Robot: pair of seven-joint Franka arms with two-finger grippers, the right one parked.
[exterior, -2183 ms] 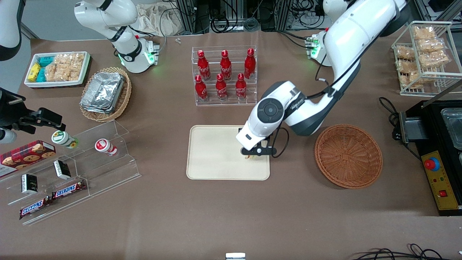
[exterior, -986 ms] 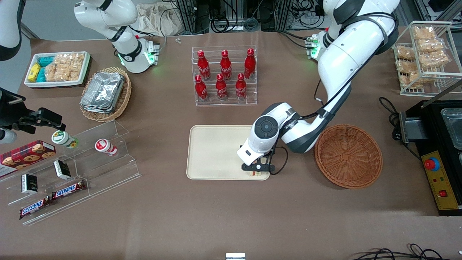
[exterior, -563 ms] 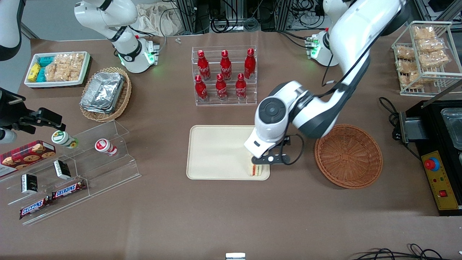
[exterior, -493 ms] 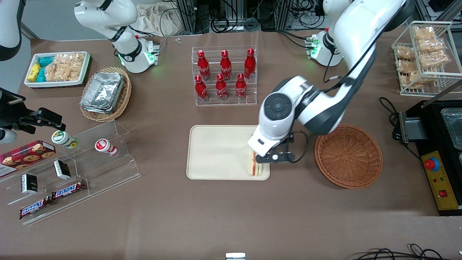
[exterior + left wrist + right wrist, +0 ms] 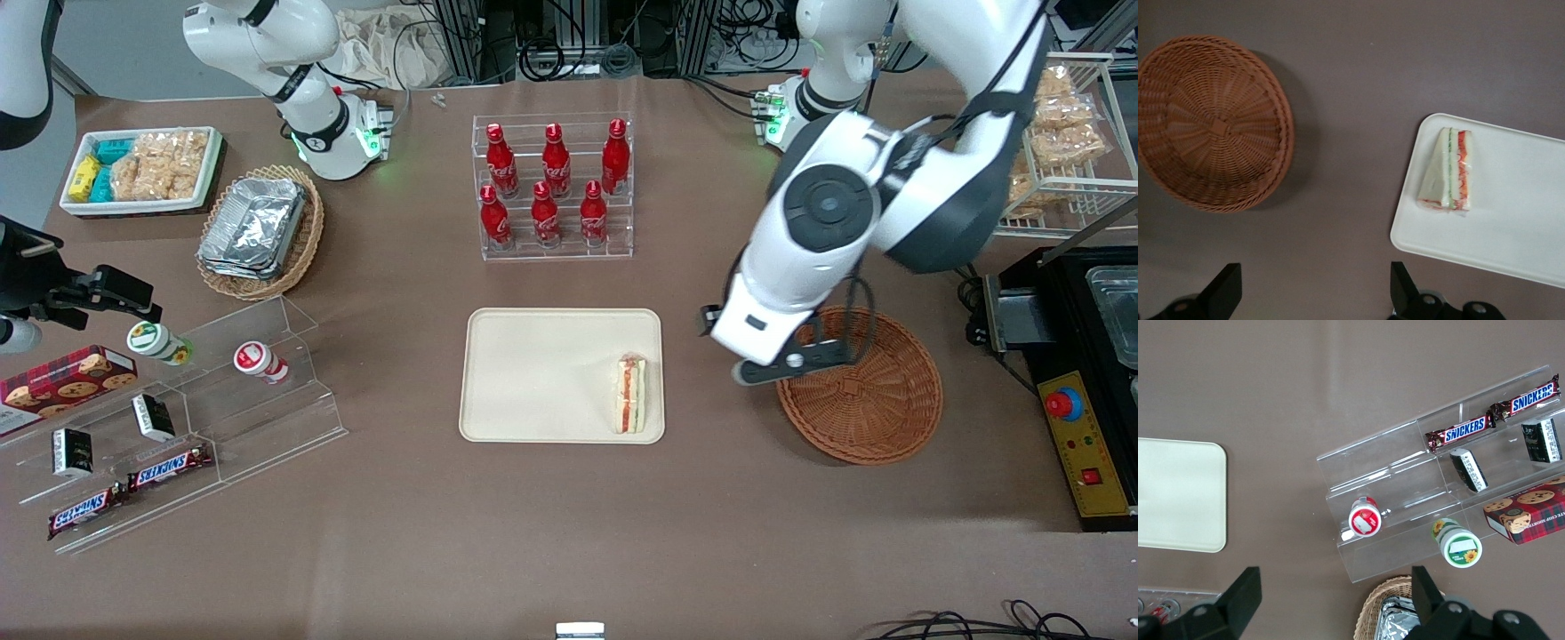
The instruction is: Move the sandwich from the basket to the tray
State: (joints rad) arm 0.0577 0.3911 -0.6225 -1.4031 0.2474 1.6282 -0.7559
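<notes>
**Desk:** What are the fingers doing?

**Photographer:** The left arm's black two-finger gripper [image 5: 1315, 300] hangs high above the brown table [image 5: 569, 533] with its fingers [image 5: 1223, 297] spread wide and nothing between them. In the front view the gripper [image 5: 787, 360] sits over the rim of the round reddish-brown woven wicker basket [image 5: 859, 384], on the edge nearest the tray.

**Desk:** And the sandwich?

**Photographer:** The small triangular wedge of white bread with red, orange and green filling [image 5: 629, 394] lies on the flat rectangular cream-beige tray [image 5: 533, 373], close to the rim at the tray's basket end and near the corner closest to the front camera. The wrist view shows the sandwich [image 5: 1447, 171] resting with its striped cut edge up, well apart from the gripper. The wicker basket [image 5: 1208, 123] holds nothing and stands just beside the tray [image 5: 1511, 220], with a strip of bare table between them.

**Desk:** Anything else nearby?

**Photographer:** A clear acrylic rack of red bottles [image 5: 553, 188] stands farther from the front camera than the tray.
</notes>
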